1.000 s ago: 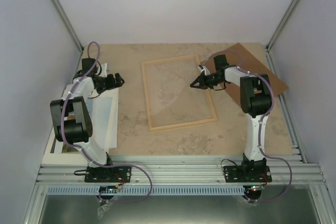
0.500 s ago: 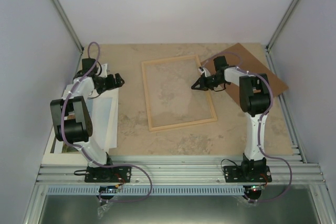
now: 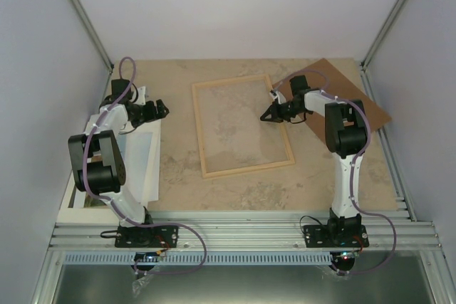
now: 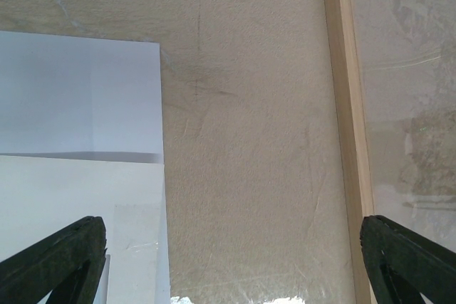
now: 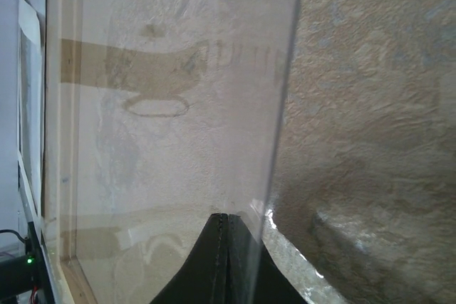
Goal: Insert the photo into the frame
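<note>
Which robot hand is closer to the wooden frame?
The right. The right gripper is at the frame's edge; the left gripper hangs near the photo's corner, with bare table between it and the frame.

No text, label, brand, number or sign can be read in any of the views
</note>
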